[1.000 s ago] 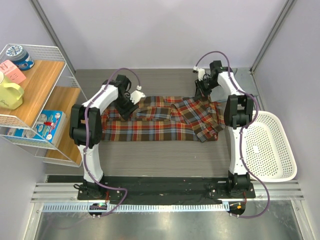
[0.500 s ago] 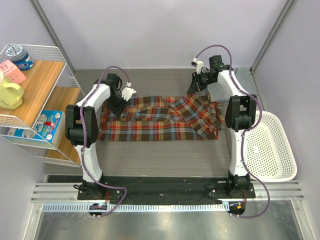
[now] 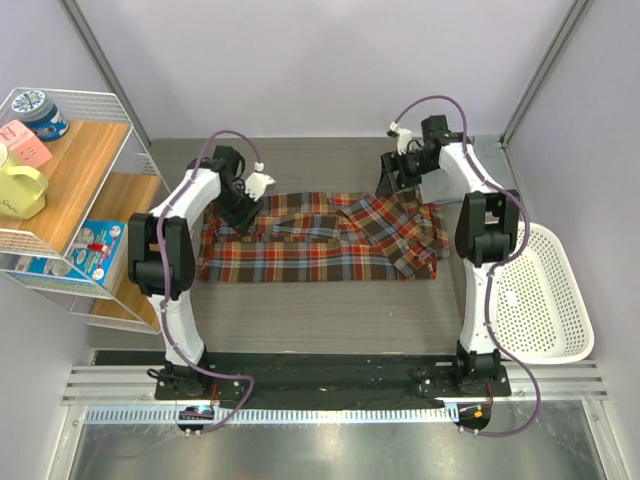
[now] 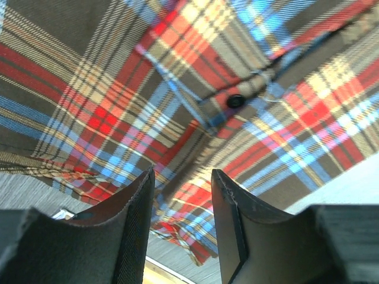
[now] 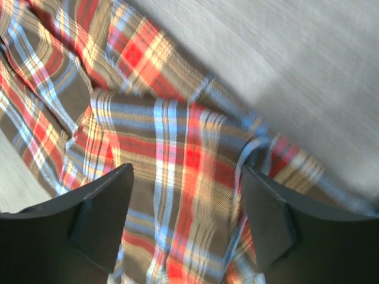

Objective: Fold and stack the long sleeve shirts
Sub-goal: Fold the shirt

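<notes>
The plaid flannel shirt (image 3: 318, 245) lay spread across the middle of the grey counter (image 3: 320, 312), its long side running left to right between the two arms. Its left part had folded, creased layers along the back half, while the right part was doubled over itself, with a flap of cloth lying at a slant and a little rumpled near the right end. The left claw (image 3: 243, 207) hung over the shirt's far left corner; in its wrist view the two dark fingers (image 4: 133, 225) stood apart with a moderate gap, plaid cloth showing between them and nothing pinched. A small dark button (image 4: 235, 100) sat on the fabric just beyond the fingertips. The right claw (image 3: 396, 180) was at the shirt's far right edge, near the back of the counter; its wrist view showed the fingers spread wide, gripping nothing, with folded plaid below and bare counter beyond. A white mesh basket (image 3: 560, 262) rested on the right side of the counter, apart from the shirt. A wire shelf (image 3: 75, 98) with a yellow mug (image 3: 20, 190) stood on the left.
</notes>
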{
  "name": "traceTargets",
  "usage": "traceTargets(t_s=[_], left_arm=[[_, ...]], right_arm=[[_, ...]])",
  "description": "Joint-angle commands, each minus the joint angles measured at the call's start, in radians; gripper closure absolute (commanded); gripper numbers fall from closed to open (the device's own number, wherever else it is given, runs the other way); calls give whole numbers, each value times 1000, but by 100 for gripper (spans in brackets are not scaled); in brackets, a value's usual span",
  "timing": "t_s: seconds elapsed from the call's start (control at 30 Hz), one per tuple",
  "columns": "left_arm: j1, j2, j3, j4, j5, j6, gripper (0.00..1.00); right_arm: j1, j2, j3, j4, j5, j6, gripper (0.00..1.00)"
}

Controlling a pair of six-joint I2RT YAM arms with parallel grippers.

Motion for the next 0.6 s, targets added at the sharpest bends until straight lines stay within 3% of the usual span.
traceTargets(t_s=[0.0,0.17,0.3,0.43,0.57], left_arm=[[-65,-104,-40,33,39,7,55],[-130,-147,-73,76,61,-12,55],[-139,-163,-66,82,128,-28,53],[-142,-207,-102,108,234,-8,52],[-150,-232,-115,113,245,-2,52]], right_arm=[[-20,-231,-122,-50,65,15,19],[-66,-395,-346,-111,100,1,20],[-122,-475,-463,-163,201,-104,30],[-134,-473,-527,-186,243,-137,35],[-137,-417,-531,-172,240,-131,40]])
